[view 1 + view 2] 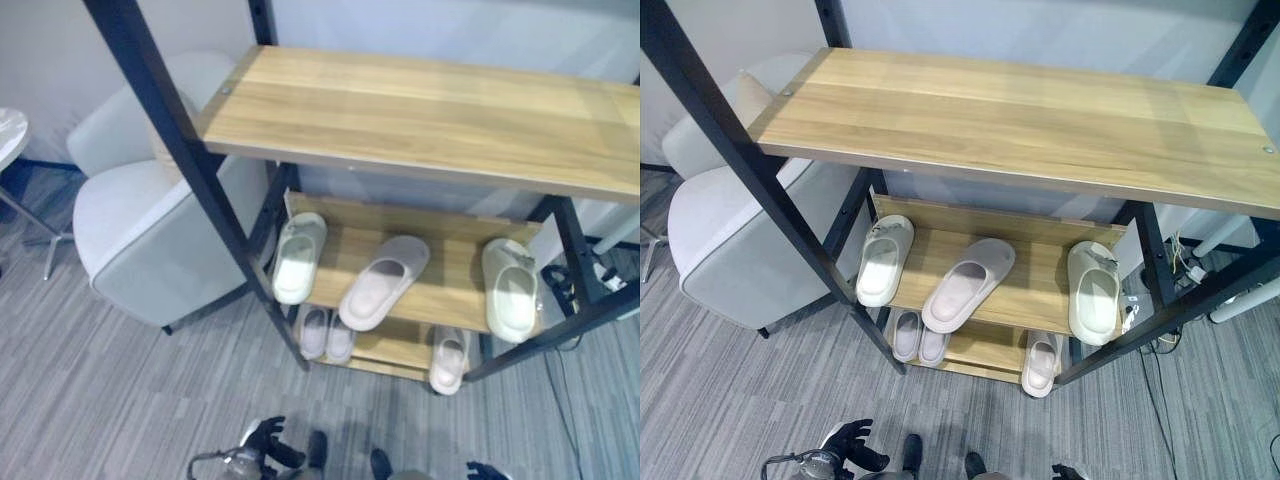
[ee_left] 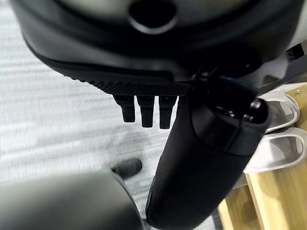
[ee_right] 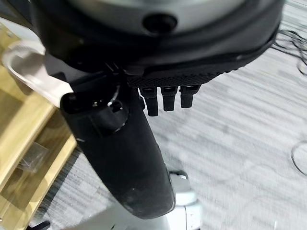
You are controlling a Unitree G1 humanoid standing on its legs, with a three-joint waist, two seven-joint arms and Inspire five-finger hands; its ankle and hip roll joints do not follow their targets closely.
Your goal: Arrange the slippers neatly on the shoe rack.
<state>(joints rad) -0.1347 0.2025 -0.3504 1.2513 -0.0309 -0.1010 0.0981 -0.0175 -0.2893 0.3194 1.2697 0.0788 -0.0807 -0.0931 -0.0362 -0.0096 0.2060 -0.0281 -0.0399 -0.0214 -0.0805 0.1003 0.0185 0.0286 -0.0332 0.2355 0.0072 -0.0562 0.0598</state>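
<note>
Even, soft indoor light; top shelf (image 1: pixel 420 110) shades lower shelves. Wrist views: carpet (image 2: pixel 57 115) beyond hand blurred.

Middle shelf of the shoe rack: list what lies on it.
The middle shelf carries three slippers: a pale slide at its left, a closed-toe slipper lying diagonally mid-shelf, and another slide at its right. The top shelf hides its back strip.

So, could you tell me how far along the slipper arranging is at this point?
All slippers sit on the shoe rack. Done: a neat pair and a single on the bottom shelf. In hand: nothing; the left hand and right hand hang open and low. Left: the middle slipper lies askew between two straight ones.
</note>
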